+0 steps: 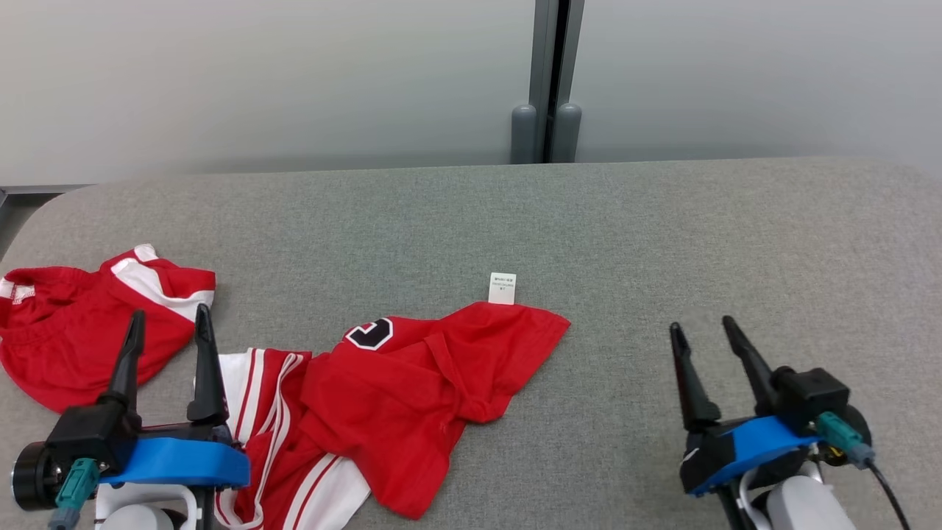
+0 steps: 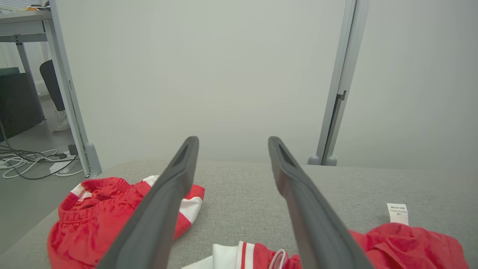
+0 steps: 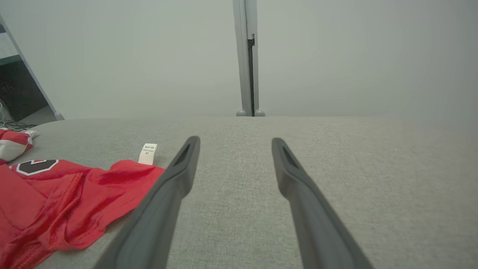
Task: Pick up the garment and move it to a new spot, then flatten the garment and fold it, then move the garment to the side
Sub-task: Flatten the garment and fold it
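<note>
A crumpled red garment (image 1: 397, 397) with white stripes and a black-and-white number patch lies on the grey table (image 1: 589, 221), near the front edge and left of centre. A white label (image 1: 503, 288) sticks out at its far edge. My left gripper (image 1: 169, 313) stands open just left of the garment, above the table, with nothing between its fingers. In the left wrist view the garment (image 2: 407, 243) lies low on the right, past the open left gripper (image 2: 232, 140). My right gripper (image 1: 700, 324) is open over bare table, well right of the garment (image 3: 56, 201).
Red shorts (image 1: 66, 346) with white trim lie bunched at the table's left edge, behind my left gripper. A pale partition wall with a grey post (image 1: 548, 81) stands behind the table. Cables (image 2: 33, 160) lie on the floor to the left.
</note>
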Robot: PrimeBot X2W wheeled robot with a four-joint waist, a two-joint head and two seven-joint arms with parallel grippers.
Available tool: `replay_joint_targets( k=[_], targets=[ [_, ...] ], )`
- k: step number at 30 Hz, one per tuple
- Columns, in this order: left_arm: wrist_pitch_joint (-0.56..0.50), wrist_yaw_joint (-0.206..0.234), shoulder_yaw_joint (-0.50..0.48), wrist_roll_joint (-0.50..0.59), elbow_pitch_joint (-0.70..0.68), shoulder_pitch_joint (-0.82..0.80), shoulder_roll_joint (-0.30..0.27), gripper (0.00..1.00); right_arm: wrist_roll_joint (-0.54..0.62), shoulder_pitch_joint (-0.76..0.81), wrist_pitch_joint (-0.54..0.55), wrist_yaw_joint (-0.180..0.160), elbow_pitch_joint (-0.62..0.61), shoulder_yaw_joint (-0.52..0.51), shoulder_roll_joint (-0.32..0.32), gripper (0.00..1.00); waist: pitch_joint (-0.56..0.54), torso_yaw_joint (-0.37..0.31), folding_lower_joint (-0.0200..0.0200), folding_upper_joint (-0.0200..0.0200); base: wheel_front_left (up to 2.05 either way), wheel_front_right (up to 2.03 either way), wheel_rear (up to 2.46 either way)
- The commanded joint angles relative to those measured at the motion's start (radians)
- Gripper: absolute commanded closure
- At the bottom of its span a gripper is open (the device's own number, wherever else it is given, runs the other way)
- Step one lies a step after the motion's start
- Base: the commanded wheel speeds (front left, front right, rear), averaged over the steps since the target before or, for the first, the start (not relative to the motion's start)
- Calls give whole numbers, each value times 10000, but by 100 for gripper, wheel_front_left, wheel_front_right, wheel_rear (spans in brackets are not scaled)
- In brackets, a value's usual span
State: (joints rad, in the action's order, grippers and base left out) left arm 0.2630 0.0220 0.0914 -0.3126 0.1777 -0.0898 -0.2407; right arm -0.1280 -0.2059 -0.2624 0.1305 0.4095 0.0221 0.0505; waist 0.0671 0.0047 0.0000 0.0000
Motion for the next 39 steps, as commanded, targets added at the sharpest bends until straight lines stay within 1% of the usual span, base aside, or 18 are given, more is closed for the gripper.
replay_joint_targets(
  k=[1,6,7,8,10,13,16,18,19,24,27,33,34,35,36,37,39],
  targets=[
    [26,-136,-182,168,72,-190,102,0,-133,-155,-38,3,64,480,1,0,22,18,0,0,0,0,0],
    [26,-402,-524,467,213,-220,371,0,-541,-447,-38,4,319,2168,5,0,74,137,0,0,0,0,0],
    [26,-402,-524,467,213,-220,371,0,-541,-447,-38,4,319,2168,5,0,74,137,0,0,0,0,0],
    [26,-512,-622,579,253,-246,497,0,-722,-624,-38,3,496,2896,5,0,94,232,0,0,0,0,0],
    [26,-627,-711,681,289,-257,604,0,-858,-828,-38,3,745,3636,10,0,115,337,0,0,0,0,0],
    [26,-801,-786,795,372,-312,787,0,-1136,-1278,-39,3,1181,4587,16,0,155,527,0,0,0,0,0],
    [26,-935,-875,945,461,-391,926,0,-1455,-1703,-29,3,1754,5321,16,0,197,749,0,0,0,0,0],
    [26,-1024,-890,1023,518,-433,1032,0,-1676,-2026,-24,3,2203,5709,17,0,225,909,0,0,0,0,0],
    [26,-1024,-890,1023,518,-433,1032,0,-1676,-2026,-24,3,2203,5709,17,0,225,909,0,0,0,0,0],
    [26,-1179,-926,1201,603,-585,1226,0,-2180,-2582,38,3,3414,6503,16,0,291,1295,0,0,0,0,0],
    [26,-1264,-922,1264,656,-642,1329,0,-2444,-2817,94,3,4140,6759,17,0,320,1507,0,0,0,0,0],
    [26,-1382,-971,1368,772,-736,1409,0,-3148,-3046,29,3,4901,7293,14,0,313,1758,0,0,0,0,0],
    [26,-1395,-975,1374,788,-741,1417,0,-3282,-3073,27,3,4992,7337,13,19,306,1788,0,0,0,0,0],
    [26,-1415,-984,1380,797,-741,1423,0,-3382,-3128,26,3,5058,7371,17,64,306,1807,0,0,0,0,0],
    [26,-1432,-992,1398,802,-746,1438,0,-3499,-3177,19,3,5119,7397,16,76,311,1821,0,0,0,0,0],
    [26,-1445,-1003,1415,804,-752,1450,0,-3606,-3200,13,3,5212,7446,13,100,318,1830,0,0,0,0,0],
    [26,-1451,-1014,1457,817,-762,1471,0,-3841,-3276,-13,3,5290,7507,13,100,329,1841,0,0,0,0,0]
  ],
)
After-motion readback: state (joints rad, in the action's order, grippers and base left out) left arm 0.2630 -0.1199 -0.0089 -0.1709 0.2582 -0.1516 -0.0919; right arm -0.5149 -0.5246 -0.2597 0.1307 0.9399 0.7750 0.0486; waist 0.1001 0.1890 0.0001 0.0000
